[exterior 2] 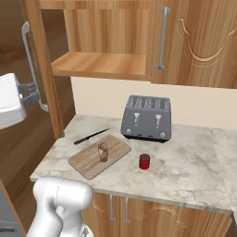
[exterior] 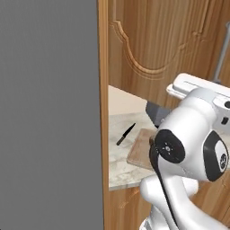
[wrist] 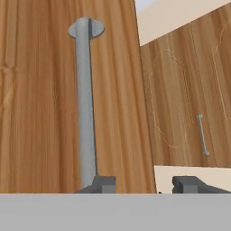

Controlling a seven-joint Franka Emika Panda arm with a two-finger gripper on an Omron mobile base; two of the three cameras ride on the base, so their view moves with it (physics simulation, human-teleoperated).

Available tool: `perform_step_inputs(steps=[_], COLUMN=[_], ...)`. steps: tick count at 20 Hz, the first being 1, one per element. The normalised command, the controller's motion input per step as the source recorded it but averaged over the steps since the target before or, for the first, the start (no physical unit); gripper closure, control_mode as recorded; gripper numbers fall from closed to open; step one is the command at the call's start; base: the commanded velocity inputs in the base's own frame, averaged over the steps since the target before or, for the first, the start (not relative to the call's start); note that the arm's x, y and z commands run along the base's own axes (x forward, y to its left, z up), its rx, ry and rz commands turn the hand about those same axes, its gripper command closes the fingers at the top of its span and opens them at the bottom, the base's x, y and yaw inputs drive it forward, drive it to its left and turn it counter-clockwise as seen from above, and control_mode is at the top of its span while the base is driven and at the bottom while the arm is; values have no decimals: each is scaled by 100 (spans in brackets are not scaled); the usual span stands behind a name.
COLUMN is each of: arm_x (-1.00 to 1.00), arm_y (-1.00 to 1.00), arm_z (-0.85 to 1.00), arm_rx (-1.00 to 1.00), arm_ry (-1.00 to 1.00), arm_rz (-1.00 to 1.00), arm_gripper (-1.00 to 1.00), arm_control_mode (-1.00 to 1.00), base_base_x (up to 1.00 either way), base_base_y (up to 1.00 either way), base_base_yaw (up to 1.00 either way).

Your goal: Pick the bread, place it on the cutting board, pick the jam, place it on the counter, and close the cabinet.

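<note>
The robot's two-finger pincer (wrist: pixel 144 184) stood with its small dark fingertips parted and nothing between them, right at the face of the warm brown wooden wall cabinet door (wrist: pixel 54 113). The door's long silver bar handle (wrist: pixel 85 103) rose just above the left fingertip (wrist: pixel 103 182), near it, though contact could not be made out. In the right base view the white hand (exterior 2: pixel 11 106) sat just beside that same handle (exterior 2: pixel 32 69), and the door stood swung wide open, edge-on to the camera.

Beyond the pincer, the open cabinet (exterior 2: pixel 99 62) showed a bare wooden shelf. Well below and past it lay the beige-grey marbled stone counter (exterior 2: pixel 194 162). On it the light tan wooden cutting board (exterior 2: pixel 88 162) carried the small brown lump of bread (exterior 2: pixel 102 152), standing upright near the board's middle. The small red cylindrical jam jar (exterior 2: pixel 144 161) stood on the counter just beside the board, in front of the dark grey four-slot toaster (exterior 2: pixel 146 118). A black knife (exterior 2: pixel 91 136) lay near the board's far edge.

Judged from this layout, the bread and jam steps appeared done: each item rested where the task asked. Only the cabinet was left, its door fully open. The pincer's position at the handle suggested the closing step was in hand, with the push or pull on the door not yet carried through.
</note>
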Motion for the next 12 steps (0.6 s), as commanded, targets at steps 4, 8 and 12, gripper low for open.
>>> perform_step_inputs(steps=[4,8,12], arm_x=[46,49,54], arm_y=[-18,-15,-14], arm_z=[0,-1,-4], arm_rx=[0,0,0], arm_ry=[4,4,4], arm_rz=[6,8,12], arm_gripper=[-100,-100,-100], arm_control_mode=[-100,-100,-100], base_base_x=[0,0,0], base_base_y=[0,0,0], base_base_yaw=[0,0,0])
